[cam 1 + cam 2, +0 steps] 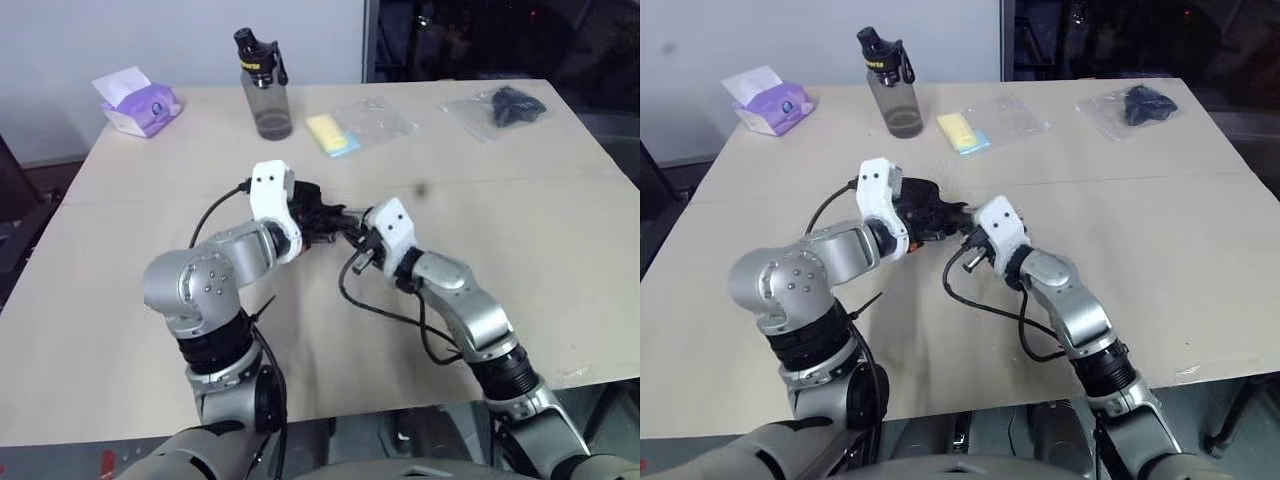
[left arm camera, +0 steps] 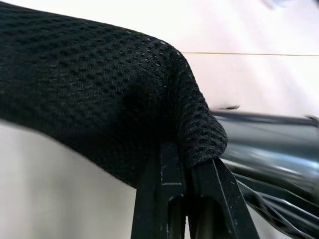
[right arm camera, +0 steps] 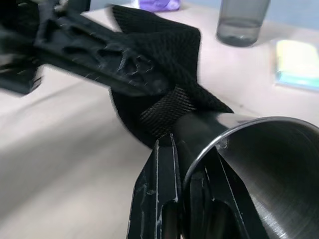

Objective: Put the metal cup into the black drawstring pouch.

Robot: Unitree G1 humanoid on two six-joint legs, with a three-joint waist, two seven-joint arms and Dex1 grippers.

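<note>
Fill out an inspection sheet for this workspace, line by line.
Surface: beige table, seam across it.
Job's things: cup held by its rim, base entering the pouch; pouch held above the table.
Clutter: bottle, tissue pack, yellow item in a clear bag, dark bundle in a bag.
Pincers: left pincer shut on pouch; right pincer shut on cup.
Cables: black cables at both wrists.
Surroundings: pale wall, dark area behind.

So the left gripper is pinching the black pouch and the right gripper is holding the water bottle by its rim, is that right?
Not quite. The left gripper does pinch the black pouch, but the right gripper is clamped on the rim of the metal cup, as the right wrist view shows. The water bottle stands untouched at the far side of the table.
</note>
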